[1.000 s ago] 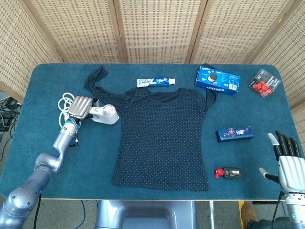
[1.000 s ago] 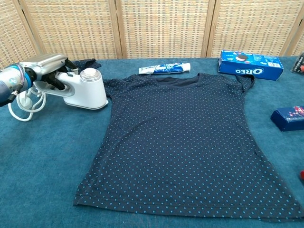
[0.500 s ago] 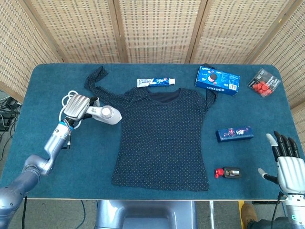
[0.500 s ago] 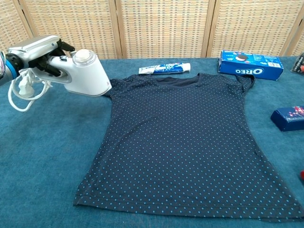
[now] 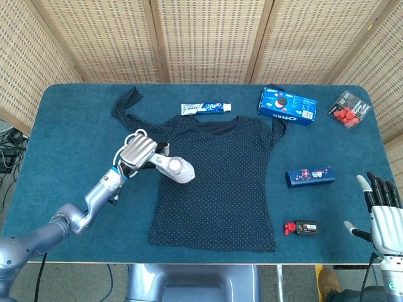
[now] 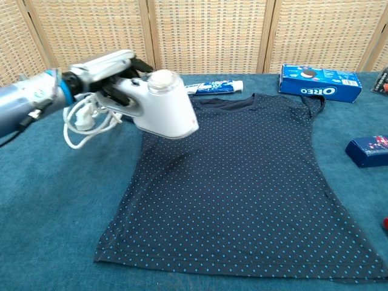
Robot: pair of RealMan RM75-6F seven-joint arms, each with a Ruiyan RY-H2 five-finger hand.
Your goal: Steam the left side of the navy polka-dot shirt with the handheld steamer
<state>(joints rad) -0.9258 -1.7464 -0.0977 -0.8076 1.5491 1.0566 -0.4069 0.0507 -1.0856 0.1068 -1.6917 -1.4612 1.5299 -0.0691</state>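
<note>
The navy polka-dot shirt (image 5: 220, 182) (image 6: 242, 182) lies flat in the middle of the blue table, one sleeve stretched to the far left. My left hand (image 5: 137, 151) (image 6: 103, 70) grips the handle of the white handheld steamer (image 5: 175, 168) (image 6: 162, 104) and holds it in the air above the shirt's left side. Its white cord (image 6: 85, 121) dangles in loops under the hand. My right hand (image 5: 384, 217) is open at the table's front right corner, far from the shirt, and shows only in the head view.
Behind the collar lies a toothpaste tube (image 5: 206, 108) (image 6: 212, 87). An Oreo box (image 5: 287, 107) (image 6: 319, 82) sits back right, with a red-capped pack (image 5: 348, 111) beyond it. A small blue box (image 5: 309, 175) (image 6: 368, 150) and a black-and-red gadget (image 5: 301, 228) lie right of the shirt.
My left hand has lifted the steamer off the table at the left and carried it right, over the shirt's left side. The cord came up with it. The right hand stayed put.
</note>
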